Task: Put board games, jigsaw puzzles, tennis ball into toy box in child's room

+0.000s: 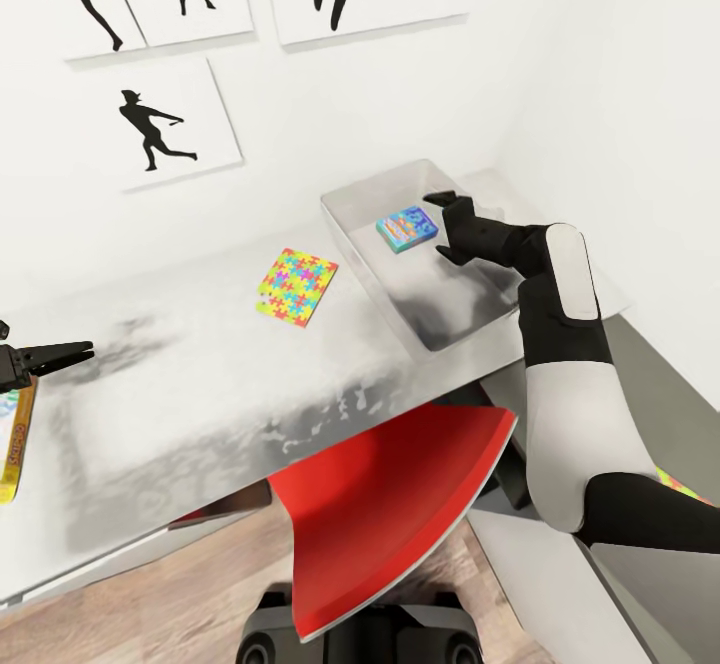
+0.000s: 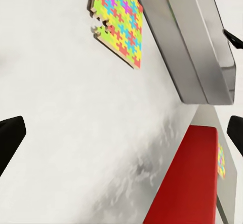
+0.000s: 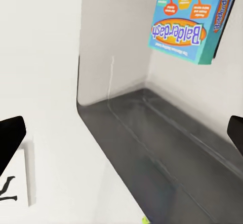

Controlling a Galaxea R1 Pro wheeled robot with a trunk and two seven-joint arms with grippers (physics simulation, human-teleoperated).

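Table (image 1: 200,384) carries toy box (image 1: 440,329) with blue board game (image 1: 407,228) inside, right gripper (image 1: 447,229) spread empty above it; jigsaw puzzle (image 1: 297,287) lies flat beside box, likely light, stiff, thin, best pinched at an edge; left gripper (image 1: 60,353) open, empty.

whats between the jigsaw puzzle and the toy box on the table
Nothing: in the head view, only bare table separates the jigsaw puzzle from the toy box.
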